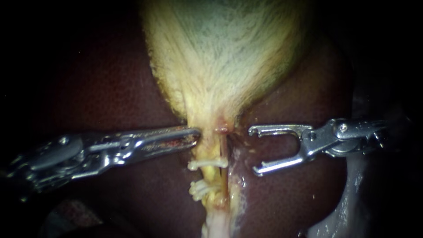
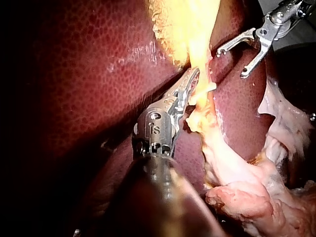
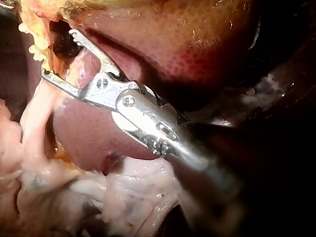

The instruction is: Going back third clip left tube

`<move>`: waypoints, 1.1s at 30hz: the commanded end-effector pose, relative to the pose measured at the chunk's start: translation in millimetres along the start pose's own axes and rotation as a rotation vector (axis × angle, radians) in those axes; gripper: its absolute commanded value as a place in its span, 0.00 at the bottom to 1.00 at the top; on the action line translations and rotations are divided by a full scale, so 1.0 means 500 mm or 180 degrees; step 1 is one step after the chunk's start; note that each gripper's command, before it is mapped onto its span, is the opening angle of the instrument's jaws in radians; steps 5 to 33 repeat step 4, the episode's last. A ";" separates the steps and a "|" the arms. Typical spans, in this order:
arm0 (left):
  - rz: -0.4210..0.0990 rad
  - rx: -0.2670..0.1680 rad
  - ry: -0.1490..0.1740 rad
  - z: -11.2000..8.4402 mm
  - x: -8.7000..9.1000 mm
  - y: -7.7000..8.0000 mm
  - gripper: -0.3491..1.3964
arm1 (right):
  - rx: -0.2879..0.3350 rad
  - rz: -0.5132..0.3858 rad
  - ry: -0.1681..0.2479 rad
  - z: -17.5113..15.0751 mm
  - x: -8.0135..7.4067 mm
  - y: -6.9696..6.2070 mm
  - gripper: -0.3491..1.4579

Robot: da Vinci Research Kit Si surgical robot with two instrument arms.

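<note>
R instrument (image 1: 254, 150) is sitting w/ jaws spread wide, nothing between them. Its tips are facing the tubes but staying apart from them. L instrument (image 1: 197, 134) is lying w/ jaws closed together, gripping nothing that shows. Its tip is pressing on the edge of the gallbladder (image 1: 220, 53) neck, opposite the R tips.

Around them: dark red liver (image 1: 110, 88) is lying under and beside both shafts. Pale filmy tissue (image 3: 128, 197) is bunching under the R shaft, behind its jaws. A thin reddish tube (image 1: 224, 150) is running right ahead of the R tips, so it's sitting between them and the left tube (image 1: 206, 152).

Left tube is yellowish and thicker, lying just past the L tip on its lower-jaw side. Its long axis is running from the gallbladder neck away, approx crosswise to both shafts.

Upper clip (image 1: 207, 164), pale, is sitting across both tubes, level w/ the R lower jaw tip. Its long axis is approx parallel to the shafts. Lower pale clump (image 1: 200, 189) is sitting farther along the left tube. Can't tell if it's one clip or two.
</note>
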 end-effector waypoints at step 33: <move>0.0000 0.0005 -0.0001 0.0000 -0.0001 0.0000 0.00 | 0.0001 0.0000 0.0000 -0.0001 0.0002 -0.0004 0.52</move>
